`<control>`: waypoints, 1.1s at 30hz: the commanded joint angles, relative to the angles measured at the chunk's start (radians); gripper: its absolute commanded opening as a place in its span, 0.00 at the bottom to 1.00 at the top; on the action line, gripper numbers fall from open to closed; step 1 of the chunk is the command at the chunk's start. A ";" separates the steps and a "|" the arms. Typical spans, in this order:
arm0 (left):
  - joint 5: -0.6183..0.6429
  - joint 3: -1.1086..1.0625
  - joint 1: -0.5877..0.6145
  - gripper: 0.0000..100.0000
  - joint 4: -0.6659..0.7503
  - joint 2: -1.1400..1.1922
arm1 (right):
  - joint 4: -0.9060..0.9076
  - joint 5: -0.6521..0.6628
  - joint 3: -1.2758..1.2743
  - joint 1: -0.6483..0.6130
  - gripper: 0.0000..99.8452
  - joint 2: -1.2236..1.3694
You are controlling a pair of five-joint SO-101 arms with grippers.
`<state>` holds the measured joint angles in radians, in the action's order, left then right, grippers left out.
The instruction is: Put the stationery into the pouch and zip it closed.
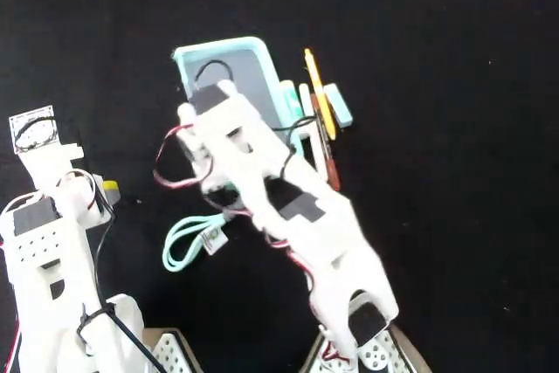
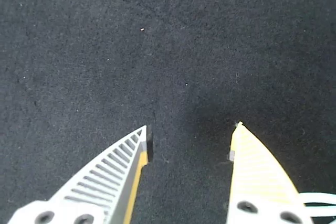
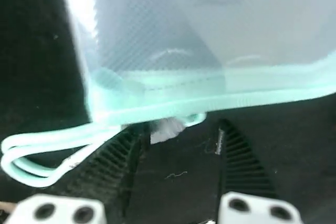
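Observation:
The pouch (image 1: 229, 65) is translucent with a teal edge and lies flat at the middle back of the black cloth. My right arm (image 1: 262, 181) stretches over its near part. In the right wrist view the pouch's teal seam (image 3: 210, 95) runs just beyond my right gripper (image 3: 181, 129), which is open with a white tag (image 3: 165, 125) at its fingertips. The stationery lies beside the pouch: a yellow pen (image 1: 319, 93), a pale blue eraser (image 1: 338, 104), a brown pencil (image 1: 328, 156) and pale sticks (image 1: 297, 102). My left gripper (image 2: 192, 127) is open over bare cloth, holding nothing.
The pouch's teal strap loop (image 1: 185, 244) trails toward the front, and appears as the strap (image 3: 37, 153) in the right wrist view. My left arm (image 1: 44, 224) stands at the left edge of the table. Bare black cloth extends to the right of the stationery.

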<state>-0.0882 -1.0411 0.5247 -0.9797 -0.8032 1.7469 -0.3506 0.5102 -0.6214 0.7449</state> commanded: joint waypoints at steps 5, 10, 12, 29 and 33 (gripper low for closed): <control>0.006 0.005 0.008 0.26 0.017 -0.025 | 0.018 0.126 0.021 0.212 0.22 -0.045; 0.006 0.005 0.008 0.26 0.018 -0.025 | 0.015 0.161 0.021 0.141 0.22 -0.093; 0.006 0.005 0.008 0.26 0.018 -0.025 | 0.015 0.146 0.021 0.087 0.22 -0.125; 0.005 0.005 0.008 0.26 0.018 -0.026 | -0.037 0.173 0.013 0.132 0.22 0.041; 0.005 0.005 0.008 0.26 0.018 -0.026 | -0.012 0.235 0.021 0.221 0.22 0.035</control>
<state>-0.0882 -1.0411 0.5247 -0.9797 -0.8032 1.7070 -0.1619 0.5240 -0.4910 0.7818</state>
